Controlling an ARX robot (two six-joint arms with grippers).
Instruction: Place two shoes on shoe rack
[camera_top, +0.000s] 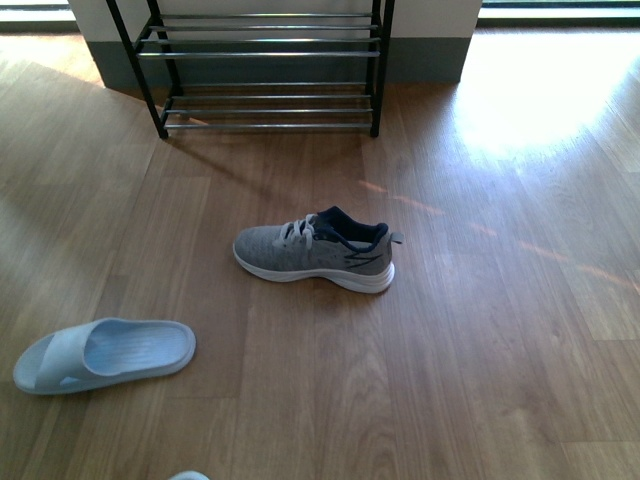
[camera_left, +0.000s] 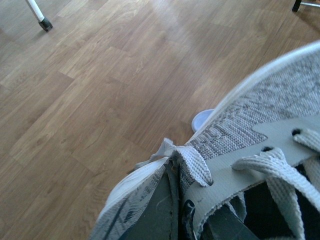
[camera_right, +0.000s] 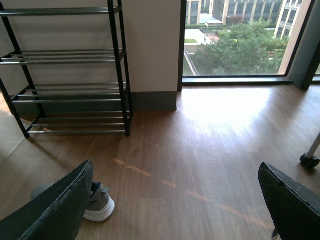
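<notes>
Shoe rack (camera_top: 265, 70) stands at top centre of the front view, against the wall. Floor sneaker (camera_top: 315, 250) is mid-frame on the wood floor (camera_top: 480, 350), lying crosswise with its toe toward frame left, well apart from the rack. Slide sandal (camera_top: 105, 355) is lower left, flat on the floor, apart from that sneaker.

Left wrist view: left gripper (camera_left: 185, 220) is angled down over the floor boards, clamped on the gripped sneaker (camera_left: 260, 115), a second grey knit one. Dark fingers (camera_left: 157, 215) pinch the edge of the upper just beside the laces (camera_left: 192, 162). The sneaker is right up against the camera, and the floor is well beyond it. A small pale blue bit (camera_left: 202, 120) peeks past the sneaker's edge; too little shows to tell what it is.

Right wrist view: right gripper (camera_right: 175, 210) faces forward and slightly down, toward the rack and the window (camera_right: 240, 40). Its fingers (camera_right: 60, 210) are spread wide, holding nothing and touching nothing. The floor sneaker is partly hidden behind one finger, with the rack beyond it by the wall.
</notes>
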